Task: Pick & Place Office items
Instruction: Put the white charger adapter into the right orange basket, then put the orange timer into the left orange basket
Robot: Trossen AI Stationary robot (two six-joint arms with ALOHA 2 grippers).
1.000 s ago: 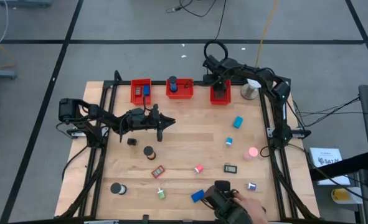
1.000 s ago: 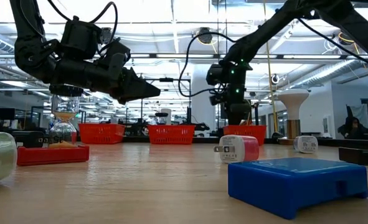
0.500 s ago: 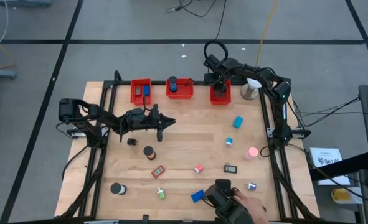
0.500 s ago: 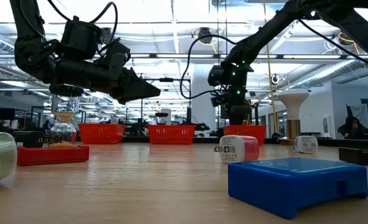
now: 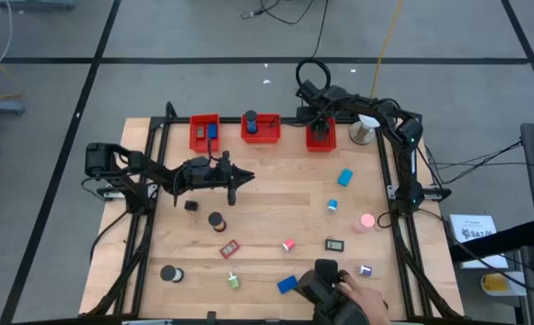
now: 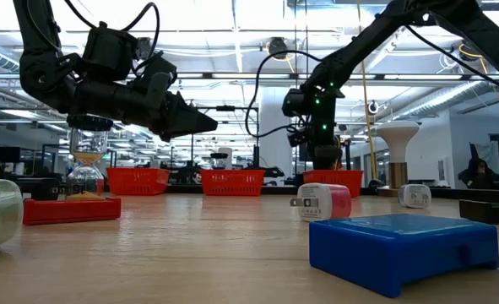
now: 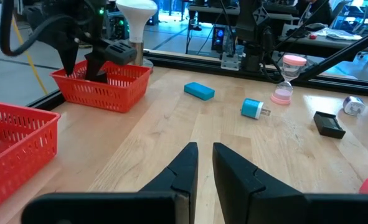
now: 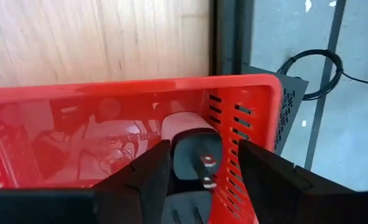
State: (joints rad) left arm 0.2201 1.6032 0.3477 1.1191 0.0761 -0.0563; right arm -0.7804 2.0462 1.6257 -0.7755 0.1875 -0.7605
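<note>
Now the right gripper hangs inside the red bin, fingers apart over a black-and-white item; left gripper nearly together, empty.

Bare wood lies open across the table centre. Three red bins line the 12 o'clock edge, the right gripper above the rightmost. Small items crowd 5 to 7 o'clock, beside a person's hand.
</note>
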